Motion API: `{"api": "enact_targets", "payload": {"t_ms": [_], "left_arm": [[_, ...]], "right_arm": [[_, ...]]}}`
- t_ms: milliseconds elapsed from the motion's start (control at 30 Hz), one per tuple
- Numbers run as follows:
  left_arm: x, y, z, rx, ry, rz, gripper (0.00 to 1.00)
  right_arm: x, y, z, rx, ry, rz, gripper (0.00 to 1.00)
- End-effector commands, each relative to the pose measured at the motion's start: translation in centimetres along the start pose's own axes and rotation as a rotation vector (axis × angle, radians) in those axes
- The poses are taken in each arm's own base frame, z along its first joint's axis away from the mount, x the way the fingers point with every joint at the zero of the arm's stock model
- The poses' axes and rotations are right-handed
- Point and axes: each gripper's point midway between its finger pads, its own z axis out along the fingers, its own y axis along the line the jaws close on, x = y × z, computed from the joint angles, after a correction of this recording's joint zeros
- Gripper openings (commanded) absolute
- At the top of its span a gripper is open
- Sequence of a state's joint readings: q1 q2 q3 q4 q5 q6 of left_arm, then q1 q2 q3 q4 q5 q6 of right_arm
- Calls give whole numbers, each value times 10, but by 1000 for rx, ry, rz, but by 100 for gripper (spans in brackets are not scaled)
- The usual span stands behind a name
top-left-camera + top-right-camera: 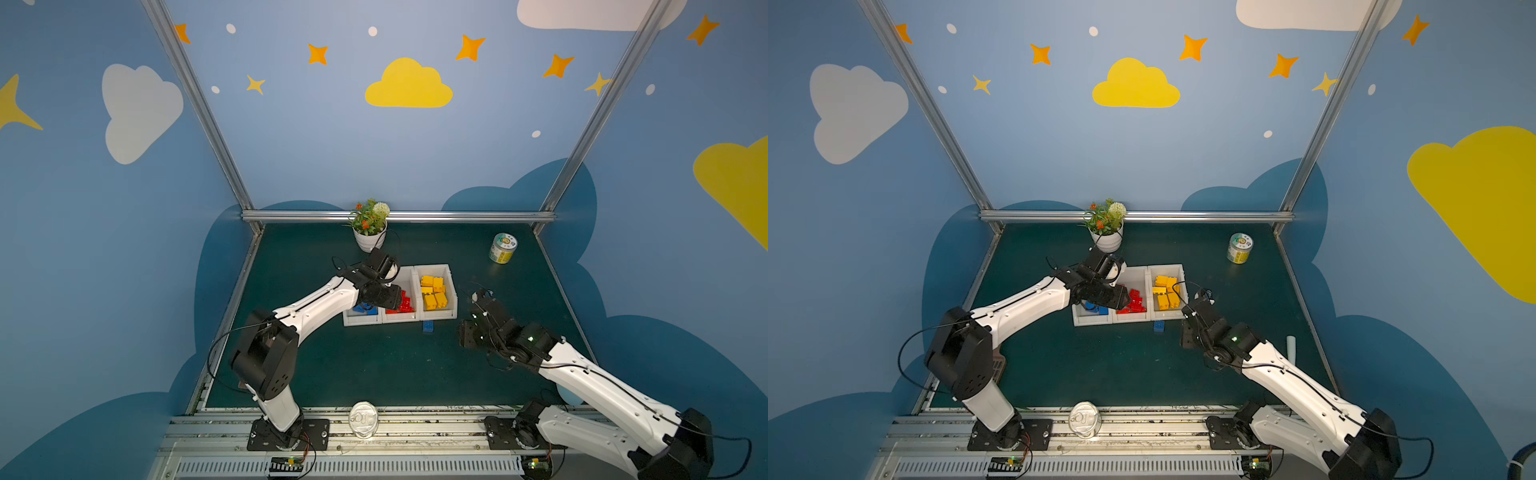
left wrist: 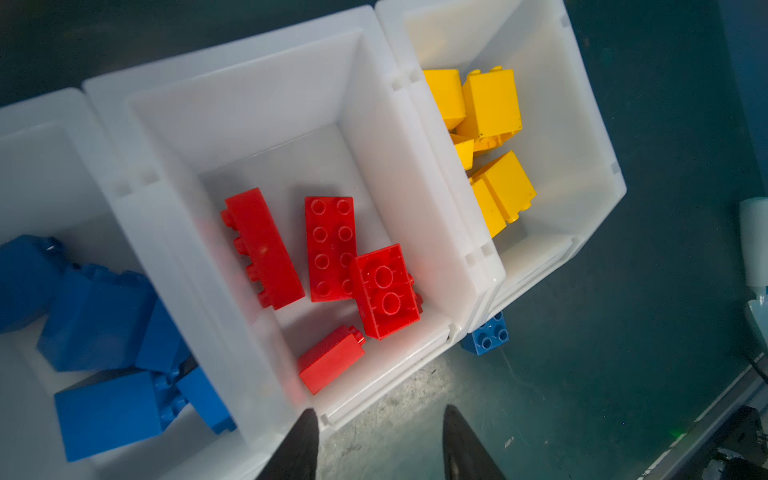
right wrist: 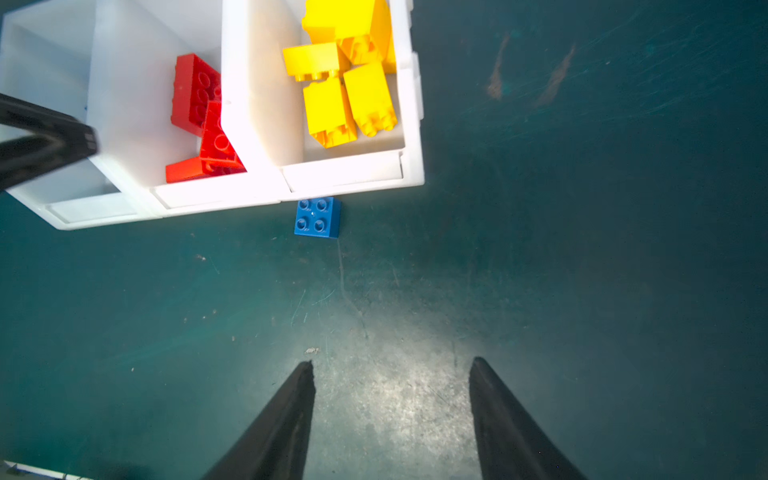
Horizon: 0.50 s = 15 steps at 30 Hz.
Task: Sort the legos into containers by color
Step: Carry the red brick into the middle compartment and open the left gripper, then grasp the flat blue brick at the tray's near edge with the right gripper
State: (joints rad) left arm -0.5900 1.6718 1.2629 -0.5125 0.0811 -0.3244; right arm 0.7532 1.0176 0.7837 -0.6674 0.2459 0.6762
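My left claw (image 2: pixel 380 415) and right claw (image 3: pixel 392 363) are open and empty. In both top views a blue brick (image 1: pixel 429 326) lies just below the bins (image 1: pixel 400 319).

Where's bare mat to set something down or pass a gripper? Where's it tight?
Free: the mat in front of the blue brick, down to the front rail; also between bins and can. Tight: over the bins, under the left gripper, by the flower pot.
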Motion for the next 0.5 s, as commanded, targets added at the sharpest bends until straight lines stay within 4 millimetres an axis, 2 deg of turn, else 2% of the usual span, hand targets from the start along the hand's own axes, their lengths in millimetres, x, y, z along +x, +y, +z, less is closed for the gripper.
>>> {"api": "enact_targets", "payload": {"t_ms": [0,167,467], "left_arm": [[1,9,-18,-14,-39,-30,49],[17,22,-38,-37,-72,-73,50],[53,50,-62,-106,-124,-175,50]], "right_arm": [[3,10,10,-40,26,-4,60],[13,15,27,-29,88,0,60],[25,28,58,47,205,-21,59]]}}
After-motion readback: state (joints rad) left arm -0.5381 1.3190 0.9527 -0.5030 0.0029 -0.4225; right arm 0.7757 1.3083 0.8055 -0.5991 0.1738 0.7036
